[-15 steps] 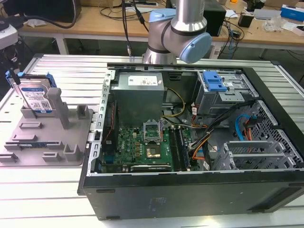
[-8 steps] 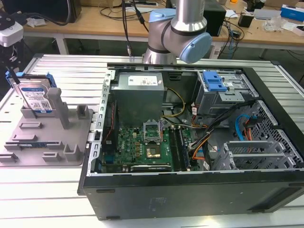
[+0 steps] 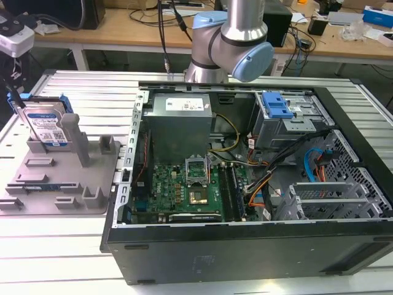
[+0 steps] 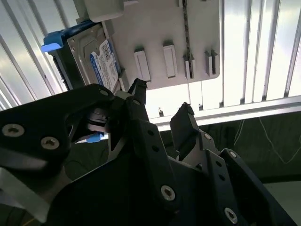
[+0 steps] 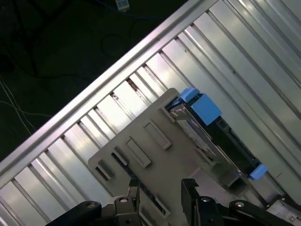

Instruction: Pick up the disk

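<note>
Exterior view: your disk (image 3: 46, 126) stood on edge in the grey tray (image 3: 61, 196), label facing the camera. In both wrist views the gripper (image 4: 162, 100) (image 5: 161, 188) was spread, gripping nothing.

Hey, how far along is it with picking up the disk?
Nothing looks done yet: the disk stands on edge in the tray. The gripper is open and empty, above the tray, apart from the disk. The grasp and lift are left.
</note>
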Robot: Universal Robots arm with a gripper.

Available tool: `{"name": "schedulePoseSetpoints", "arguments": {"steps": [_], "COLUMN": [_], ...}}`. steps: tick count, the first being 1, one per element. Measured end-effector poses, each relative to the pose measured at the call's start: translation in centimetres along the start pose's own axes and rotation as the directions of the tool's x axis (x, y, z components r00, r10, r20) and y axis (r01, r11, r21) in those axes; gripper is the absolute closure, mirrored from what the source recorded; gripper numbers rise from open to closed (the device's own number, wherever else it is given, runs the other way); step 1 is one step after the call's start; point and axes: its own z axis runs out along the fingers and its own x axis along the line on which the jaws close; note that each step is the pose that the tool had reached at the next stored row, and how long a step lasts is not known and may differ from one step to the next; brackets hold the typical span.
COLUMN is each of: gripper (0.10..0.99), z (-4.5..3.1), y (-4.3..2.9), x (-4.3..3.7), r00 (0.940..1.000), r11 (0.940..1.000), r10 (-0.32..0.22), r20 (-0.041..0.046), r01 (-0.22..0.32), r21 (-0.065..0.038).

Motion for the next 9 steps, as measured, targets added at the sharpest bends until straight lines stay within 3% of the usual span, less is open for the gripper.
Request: {"name": "schedulePoseSetpoints", "arguments": {"steps": [4,9], "gripper": [0.604,0.604], "z": [0.01,0.02], "y": [0.0,0.0], "x": [0.0,0.0], "r00": [0.9983,0.9896], "r11": [0.9983,0.9896], "r10": [-0.058,-0.144], "r20": [-0.0022,-0.0059], "r01": [0.058,0.144], "r21": [0.0,0.0]}}
